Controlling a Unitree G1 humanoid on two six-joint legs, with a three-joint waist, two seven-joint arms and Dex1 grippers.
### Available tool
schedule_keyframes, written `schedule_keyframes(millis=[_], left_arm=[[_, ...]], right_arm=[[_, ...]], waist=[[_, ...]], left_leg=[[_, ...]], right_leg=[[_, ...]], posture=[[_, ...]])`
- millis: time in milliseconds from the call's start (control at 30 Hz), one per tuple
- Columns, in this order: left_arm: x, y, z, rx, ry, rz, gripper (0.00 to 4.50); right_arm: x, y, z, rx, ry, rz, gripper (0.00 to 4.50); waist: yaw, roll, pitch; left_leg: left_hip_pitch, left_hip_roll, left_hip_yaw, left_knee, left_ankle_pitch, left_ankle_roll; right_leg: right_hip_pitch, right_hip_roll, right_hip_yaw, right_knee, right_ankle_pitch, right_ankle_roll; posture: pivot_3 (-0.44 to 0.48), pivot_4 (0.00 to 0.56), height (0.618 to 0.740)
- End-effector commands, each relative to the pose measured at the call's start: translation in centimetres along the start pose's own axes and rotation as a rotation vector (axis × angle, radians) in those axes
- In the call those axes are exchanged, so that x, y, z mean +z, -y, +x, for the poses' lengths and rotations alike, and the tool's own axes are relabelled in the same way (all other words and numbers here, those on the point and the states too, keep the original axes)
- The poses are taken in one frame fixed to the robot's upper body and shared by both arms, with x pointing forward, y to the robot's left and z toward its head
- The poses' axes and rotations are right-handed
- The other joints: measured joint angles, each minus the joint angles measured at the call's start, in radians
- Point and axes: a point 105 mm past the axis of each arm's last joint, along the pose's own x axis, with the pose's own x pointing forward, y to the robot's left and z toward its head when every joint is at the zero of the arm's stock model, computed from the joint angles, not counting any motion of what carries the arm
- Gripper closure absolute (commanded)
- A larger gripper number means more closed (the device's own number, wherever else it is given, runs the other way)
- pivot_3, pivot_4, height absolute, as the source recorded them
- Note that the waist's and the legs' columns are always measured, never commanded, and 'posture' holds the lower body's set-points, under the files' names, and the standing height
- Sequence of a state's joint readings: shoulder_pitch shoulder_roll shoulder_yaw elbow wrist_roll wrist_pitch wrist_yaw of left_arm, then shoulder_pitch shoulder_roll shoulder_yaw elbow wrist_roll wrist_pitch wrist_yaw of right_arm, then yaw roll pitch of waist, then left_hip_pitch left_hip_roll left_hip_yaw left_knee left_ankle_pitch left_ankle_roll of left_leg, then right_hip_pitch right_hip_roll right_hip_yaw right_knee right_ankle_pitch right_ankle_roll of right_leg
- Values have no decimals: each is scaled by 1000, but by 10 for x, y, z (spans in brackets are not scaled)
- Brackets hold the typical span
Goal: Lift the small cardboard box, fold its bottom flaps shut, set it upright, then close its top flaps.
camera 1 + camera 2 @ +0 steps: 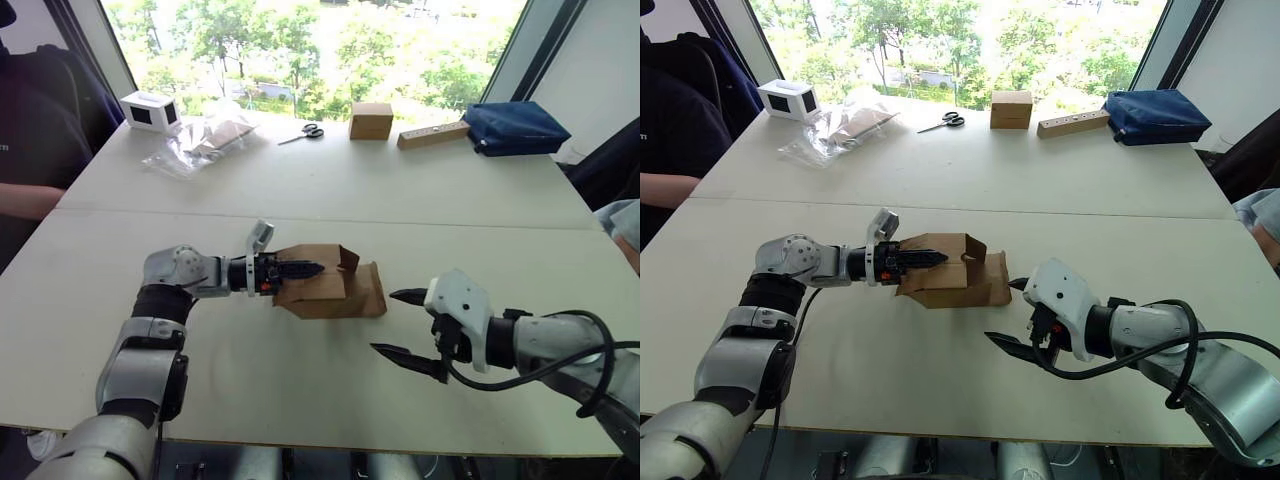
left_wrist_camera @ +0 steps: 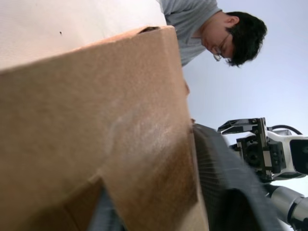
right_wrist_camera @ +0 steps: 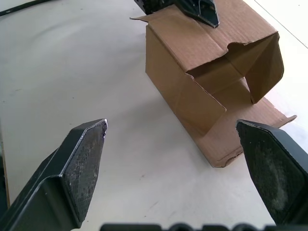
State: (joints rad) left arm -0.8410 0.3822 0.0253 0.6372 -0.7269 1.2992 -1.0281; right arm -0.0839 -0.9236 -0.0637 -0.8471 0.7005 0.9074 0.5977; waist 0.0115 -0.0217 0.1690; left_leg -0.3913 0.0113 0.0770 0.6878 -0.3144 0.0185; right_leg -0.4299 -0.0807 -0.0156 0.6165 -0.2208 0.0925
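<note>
The small cardboard box [image 1: 325, 285] lies on its side in the middle of the white table [image 1: 300, 190]. My left gripper [image 1: 300, 270] reaches in from the left and is closing on the box's upper wall, one black finger [image 3: 197, 9] lying on top of it. The flaps [image 3: 240, 130] at the box's right end hang open, one flat on the table. I cannot tell whether they are the bottom flaps or the top flaps. My right gripper [image 1: 385, 322] hovers open just right of that open end, apart from the box.
At the table's far edge are a white box with a dark window [image 1: 150, 110], plastic bags [image 1: 200, 140], scissors [image 1: 305, 132], a squarer brown box [image 1: 371, 120], a wooden block [image 1: 432, 135] and a blue bag [image 1: 515, 127]. A person [image 1: 30, 130] sits at the left, another [image 1: 620, 225] at the right.
</note>
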Motion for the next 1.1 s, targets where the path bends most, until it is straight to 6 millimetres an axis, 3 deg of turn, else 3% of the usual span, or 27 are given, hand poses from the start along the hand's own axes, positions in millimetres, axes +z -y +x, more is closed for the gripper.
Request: schedule_keyframes(millis=[33, 300, 433, 500, 600, 767, 800, 833, 967, 1100], left_arm=[[8, 12, 0, -28, 5, 43, 4469], [20, 37, -11, -63, 17, 204, 4469], [53, 87, -19, -136, 157, 594, 4469], [59, 106, -21, -148, 167, 754, 4469], [69, 122, -19, -137, 142, 906, 4469], [74, 146, -12, -166, 72, 1118, 4469], [74, 149, -12, -169, 60, 1140, 4500], [75, 150, -11, -171, 53, 1153, 4500], [81, 173, -11, -232, 46, 1233, 4500], [80, 183, -10, -276, 32, 1259, 4500]], right_arm=[[11, 7, -5, -36, 38, -44, 0], [22, 16, -7, -64, 142, 50, 0], [54, 49, -25, -168, 462, 292, 0], [66, 69, -36, -239, 608, 389, 0], [88, 86, -43, -247, 812, 536, 0], [118, 100, -40, -237, 993, 645, 0], [122, 102, -41, -239, 1015, 657, 537], [123, 103, -41, -241, 1028, 666, 726], [142, 105, -37, -276, 1018, 548, 2261], [150, 103, -36, -262, 1035, 532, 3701]], waist=[[0, 0, 0], [-1, 0, 0], [0, -1, 1], [1, -1, 0], [-1, 1, 0], [-4, 2, 0], [-5, 2, 0], [-6, 2, 0], [-9, 2, 0], [-15, 2, 0]], left_leg=[[0, 0, 0, 0, 0, 0], [0, 0, 0, 0, 0, 0], [0, 1, 0, 0, 0, 0], [0, 1, 0, 0, 0, -1], [0, 1, 0, 0, 0, -1], [0, 1, 1, -1, 0, -1], [0, 1, 1, -1, 0, -1], [0, 1, 1, -1, 0, -1], [-1, 1, 1, -1, 0, 0], [-1, 1, 1, -1, 0, 1]], right_leg=[[0, 0, 0, 0, 0, 0], [0, 0, 0, 0, 0, 0], [0, -1, 0, 0, 0, 0], [0, -2, 0, 0, 1, -1], [0, -2, -1, 0, 1, -3], [0, -1, -1, 0, 2, -2], [0, -1, -1, 0, 2, -2], [-1, -1, -1, 0, 2, -2], [-1, 0, -1, -1, 2, -2], [-1, 0, 0, 0, 2, -1]], posture=[[0, 150, 740], [0, 150, 740], [0, 150, 740], [0, 150, 740], [0, 150, 740], [0, 150, 740], [0, 150, 740], [0, 150, 740], [0, 150, 740], [0, 150, 740]])
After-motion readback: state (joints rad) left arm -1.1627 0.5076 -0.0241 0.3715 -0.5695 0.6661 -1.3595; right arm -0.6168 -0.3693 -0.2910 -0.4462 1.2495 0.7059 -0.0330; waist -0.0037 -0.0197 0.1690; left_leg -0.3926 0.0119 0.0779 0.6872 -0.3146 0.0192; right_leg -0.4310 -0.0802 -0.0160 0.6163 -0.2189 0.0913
